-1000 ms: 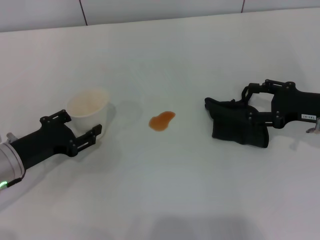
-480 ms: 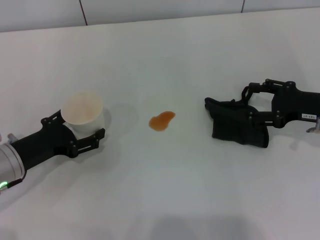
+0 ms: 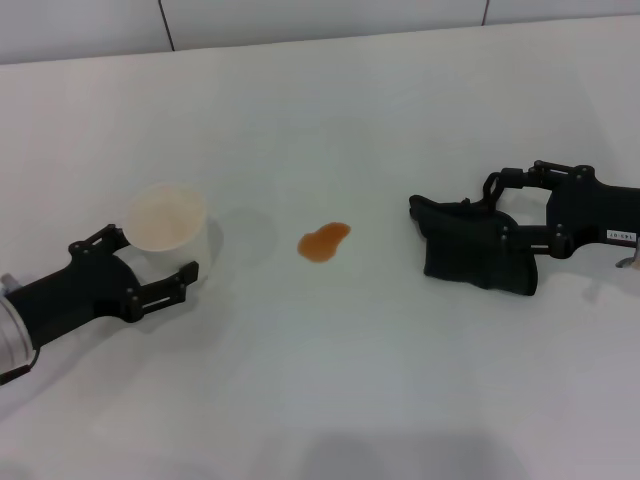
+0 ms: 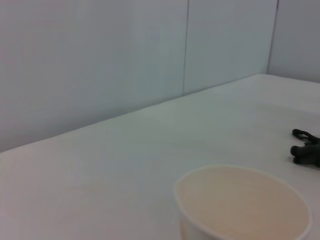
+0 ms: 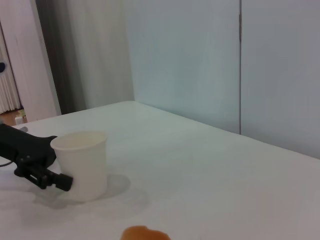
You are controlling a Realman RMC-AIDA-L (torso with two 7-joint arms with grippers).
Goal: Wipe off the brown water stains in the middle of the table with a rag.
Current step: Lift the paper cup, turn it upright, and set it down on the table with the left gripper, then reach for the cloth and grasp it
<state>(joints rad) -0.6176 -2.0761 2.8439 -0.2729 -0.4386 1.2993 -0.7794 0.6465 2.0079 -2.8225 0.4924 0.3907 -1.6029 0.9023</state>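
The brown water stain (image 3: 323,241) is a small orange-brown blotch in the middle of the white table (image 3: 330,380); its edge also shows in the right wrist view (image 5: 145,233). The black rag (image 3: 470,250) lies on the table to the stain's right. My right gripper (image 3: 522,212) is shut on the rag's right side and rests low on the table. My left gripper (image 3: 150,252) is open at the left, its fingers (image 5: 50,179) loosely either side of a white paper cup (image 3: 167,222), which stands upright.
The paper cup also shows in the left wrist view (image 4: 245,205) and in the right wrist view (image 5: 80,165). A pale panelled wall (image 3: 320,20) runs along the table's far edge. Bare table lies between cup, stain and rag.
The left gripper set the tilted cup upright, let go of it and drew back toward the near left. The right gripper and the rag have not moved.
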